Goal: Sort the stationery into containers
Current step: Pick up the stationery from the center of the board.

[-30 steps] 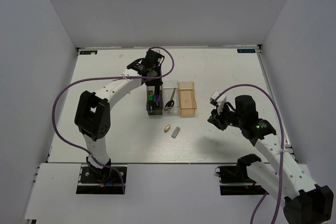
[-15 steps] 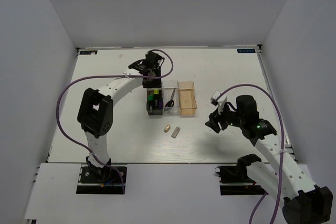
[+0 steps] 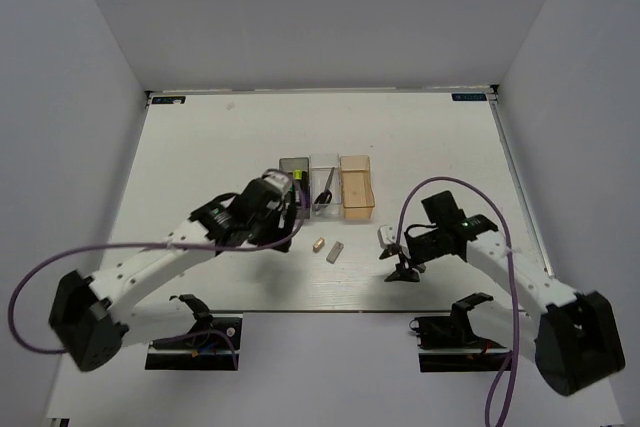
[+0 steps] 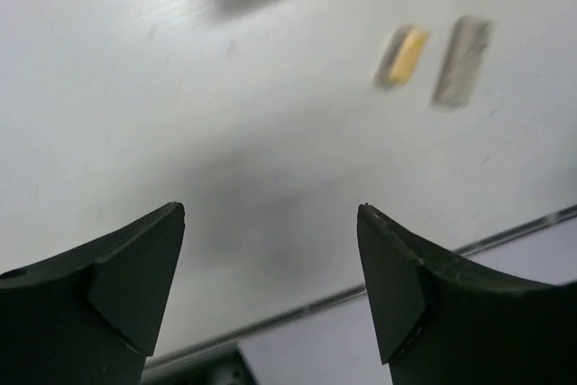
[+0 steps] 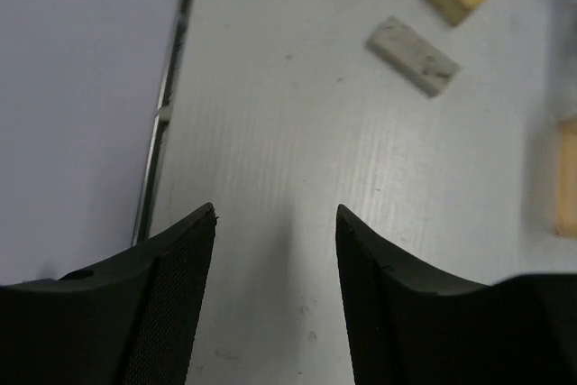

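Currently, 3 bins stand in a row: the clear bin (image 3: 323, 157) in the middle, the dark grey bin (image 3: 292, 162) against its left side and the orange bin (image 3: 356, 213) on its right. Scissors (image 3: 325, 194) lie in the clear bin. In front of the clear bin, 2 blocks lie slightly apart on the table (image 3: 200, 147): a tan block (image 3: 318, 244) and a grey block (image 3: 335, 251). The left gripper (image 4: 270, 223) is front-left of the clear bin, with jaws wide and empty. The right gripper (image 5: 276, 223) is front-right of it, with jaws parted and empty.

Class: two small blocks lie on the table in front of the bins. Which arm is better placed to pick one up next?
Probably the right. Its open, empty pincer hangs lower over the table than the left pincer, also open and empty.
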Available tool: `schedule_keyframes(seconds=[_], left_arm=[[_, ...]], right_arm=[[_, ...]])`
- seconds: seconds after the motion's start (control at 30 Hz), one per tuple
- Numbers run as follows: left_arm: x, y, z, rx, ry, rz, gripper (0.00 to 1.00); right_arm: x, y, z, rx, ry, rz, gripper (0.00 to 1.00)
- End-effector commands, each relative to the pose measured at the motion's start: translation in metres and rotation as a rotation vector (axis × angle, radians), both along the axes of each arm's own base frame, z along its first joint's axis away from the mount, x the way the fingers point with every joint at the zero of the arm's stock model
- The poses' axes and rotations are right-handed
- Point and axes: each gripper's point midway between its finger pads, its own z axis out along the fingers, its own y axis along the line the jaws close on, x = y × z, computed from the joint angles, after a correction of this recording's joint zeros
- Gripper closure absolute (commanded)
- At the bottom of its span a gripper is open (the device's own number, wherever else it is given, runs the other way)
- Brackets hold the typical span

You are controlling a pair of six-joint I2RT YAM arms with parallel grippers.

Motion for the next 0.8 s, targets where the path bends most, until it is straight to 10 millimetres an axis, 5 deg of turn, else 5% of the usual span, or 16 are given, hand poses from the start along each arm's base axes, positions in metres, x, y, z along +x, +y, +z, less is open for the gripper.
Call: schedule_keyframes(seconds=[0.0,0.03,0.17,0.2,0.23,0.27,0.33,0.43,0.47,0.5,0.77], left_arm=[[-0.029,0.041,0.003,-0.057,-0.035,0.088,0.12],[-0.041,0.054,-0.016,-0.028,-0.005,0.104,0.1],[-0.054,0.075,-0.012,-0.092,-0.059,0.155,0.16],[-0.056,0.08,-0.01,-0.098,-0.074,0.167,0.23],[-0.059,0.085,-0.015,-0.089,-0.08,0.167,0.46],[-0.059,0.091,-0.017,-0.068,-0.088,0.188,0.55],[-0.065,0.104,-0.018,-0.043,-0.091,0.226,0.73],[-0.054,0.132,-0.001,0.016,-0.201,0.354,0.68],[-0.056,0.145,-0.001,0.056,-0.211,0.398,0.5],[-0.056,0.149,0.004,0.047,-0.234,0.416,0.46],[-0.062,0.163,0.012,0.005,-0.307,0.449,0.38]], right_arm=[[-0.005,0.009,-0.003,0.006,-0.159,0.27,0.4],[-0.003,0.011,-0.011,-0.027,-0.175,0.317,0.4],[0.02,0.034,-0.009,-0.073,-0.279,0.395,0.42],[0.03,0.039,-0.006,-0.092,-0.317,0.394,0.44],[0.022,0.049,-0.015,-0.111,-0.299,0.445,0.46],[0.039,0.057,-0.012,-0.135,-0.376,0.433,0.48],[0.038,0.073,-0.02,-0.168,-0.376,0.485,0.53],[0.048,0.088,-0.026,-0.245,-0.409,0.504,0.58],[0.044,0.093,-0.035,-0.288,-0.41,0.531,0.58],[0.052,0.1,-0.035,-0.313,-0.434,0.529,0.58],[0.066,0.119,-0.048,-0.415,-0.487,0.53,0.56]])
